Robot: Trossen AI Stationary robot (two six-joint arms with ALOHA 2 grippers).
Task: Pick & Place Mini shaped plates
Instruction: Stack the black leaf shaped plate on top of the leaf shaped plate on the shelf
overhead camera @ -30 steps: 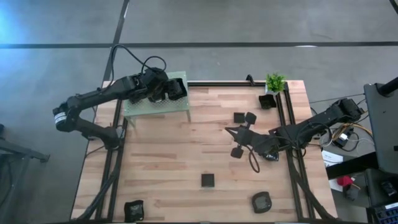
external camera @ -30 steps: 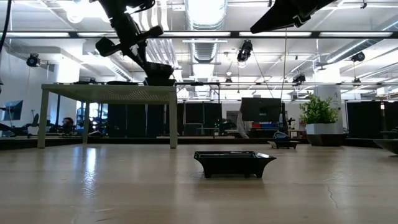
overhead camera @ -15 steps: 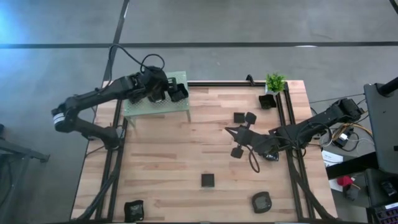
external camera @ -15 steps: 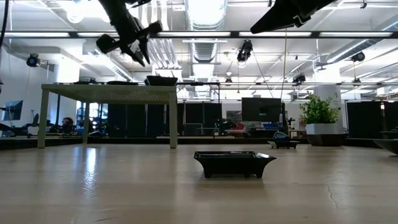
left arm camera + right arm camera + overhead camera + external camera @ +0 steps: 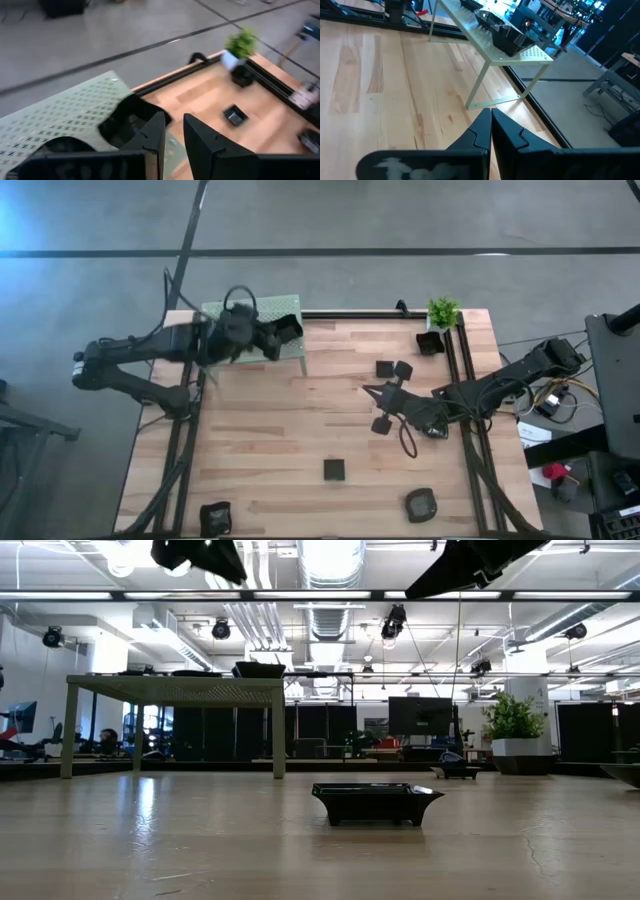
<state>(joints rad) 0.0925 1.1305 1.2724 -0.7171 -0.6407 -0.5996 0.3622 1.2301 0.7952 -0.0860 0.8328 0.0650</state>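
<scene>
From above, the left gripper point(image 5: 268, 338) sits at upper left, over the green perforated platform point(image 5: 225, 311), blurred, with a black mini plate point(image 5: 288, 328) right at its tip on the platform's right end. Whether that dish is gripped or just lying there, I can't tell from here. The right gripper point(image 5: 384, 392) lies mid-right over the wooden table point(image 5: 270, 430), next to a loose cluster: a square plate point(image 5: 385, 368), another point(image 5: 380, 425) just below. More lie along the bottom: a square plate point(image 5: 334, 470) at centre, a round plate point(image 5: 420, 504) at lower right, a dark one point(image 5: 215, 517) at lower left. The potted plant point(image 5: 441, 313) stands at upper right with a dish point(image 5: 430, 343) beside it.

Low view: a square dish point(image 5: 378, 803) sits alone mid-frame on the wood; a plate point(image 5: 258, 669) rests on the platform at upper left, with nothing touching it.

Left wrist view: fingers point(image 5: 202, 140) narrowly parted and holding nothing; a dark plate point(image 5: 131, 118) lies on the platform just past them.

Right wrist view: fingers point(image 5: 476, 131) pressed together, empty; three plates point(image 5: 501, 31) sit on the platform at the top of frame.

My read: three plates delivered, about six left on the table. Early going.
</scene>
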